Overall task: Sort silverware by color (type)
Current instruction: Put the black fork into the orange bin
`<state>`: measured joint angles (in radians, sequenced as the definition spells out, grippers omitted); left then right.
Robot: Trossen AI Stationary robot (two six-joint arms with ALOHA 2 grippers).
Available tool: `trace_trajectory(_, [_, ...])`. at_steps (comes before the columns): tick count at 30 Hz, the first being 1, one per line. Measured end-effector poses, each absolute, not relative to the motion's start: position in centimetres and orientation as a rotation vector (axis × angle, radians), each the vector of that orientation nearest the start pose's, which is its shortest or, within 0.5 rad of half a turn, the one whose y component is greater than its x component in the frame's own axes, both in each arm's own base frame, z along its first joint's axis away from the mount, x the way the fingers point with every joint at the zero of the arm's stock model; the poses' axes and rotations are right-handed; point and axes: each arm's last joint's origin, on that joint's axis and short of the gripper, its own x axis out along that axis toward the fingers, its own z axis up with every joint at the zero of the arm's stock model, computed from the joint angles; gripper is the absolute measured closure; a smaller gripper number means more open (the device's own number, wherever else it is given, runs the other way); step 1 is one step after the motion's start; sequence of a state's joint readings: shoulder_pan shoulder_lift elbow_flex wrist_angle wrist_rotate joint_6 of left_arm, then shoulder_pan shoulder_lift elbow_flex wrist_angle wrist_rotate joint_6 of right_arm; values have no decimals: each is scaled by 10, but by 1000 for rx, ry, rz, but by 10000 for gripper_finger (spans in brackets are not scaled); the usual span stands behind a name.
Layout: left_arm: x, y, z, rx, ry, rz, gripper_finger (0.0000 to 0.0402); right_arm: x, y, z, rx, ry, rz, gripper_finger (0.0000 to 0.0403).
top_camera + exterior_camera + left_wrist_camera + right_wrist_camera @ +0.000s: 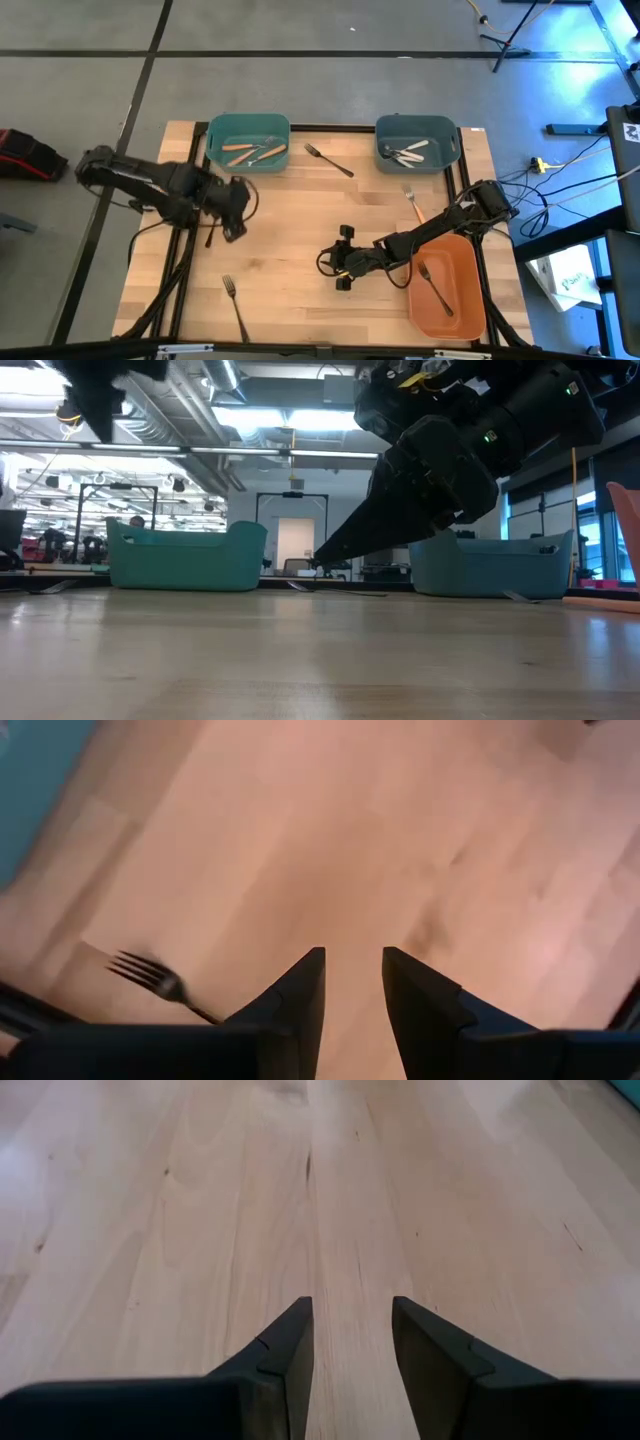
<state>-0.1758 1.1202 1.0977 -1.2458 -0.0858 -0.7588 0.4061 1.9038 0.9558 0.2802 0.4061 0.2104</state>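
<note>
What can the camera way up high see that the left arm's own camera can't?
Only the high view shows three bins: two teal bins and an orange bin, each holding silverware, plus the right gripper.

Only the left wrist view shows the left gripper open and empty.

Both show the wooden table and a loose dark fork.

Open industrial lab: exposed ceiling ducts (180, 415), strip lights, distant workbenches.

Silverware (329, 160) scattered across table and bins
</note>
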Motion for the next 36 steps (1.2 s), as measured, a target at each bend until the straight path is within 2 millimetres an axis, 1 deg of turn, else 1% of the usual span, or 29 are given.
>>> trace_trajectory(3, [173,-54,303,-471,1192,387,304,346,136,131,-59,608,-65,276])
trace_trajectory(7, [172,-87,299,-461,1175,318,304,346,136,131,-59,608,-65,276])
trace_trajectory(11, [174,-119,292,-434,1159,242,304,346,136,131,-59,608,-65,276])
trace_trajectory(17, [180,-161,269,-437,1208,194,304,346,136,131,-43,607,-69,276])
trace_trajectory(21, [183,-186,249,-537,1282,246,304,346,137,130,-37,610,-64,276])
trace_trajectory(27, [188,-215,216,-731,1397,404,304,346,137,131,-37,610,-64,276])
trace_trajectory(33, [190,-231,184,-785,1442,591,304,346,137,130,-31,612,-55,276])
trace_trajectory(36, [193,-239,173,-820,1436,605,304,346,138,130,-12,618,-35,276])
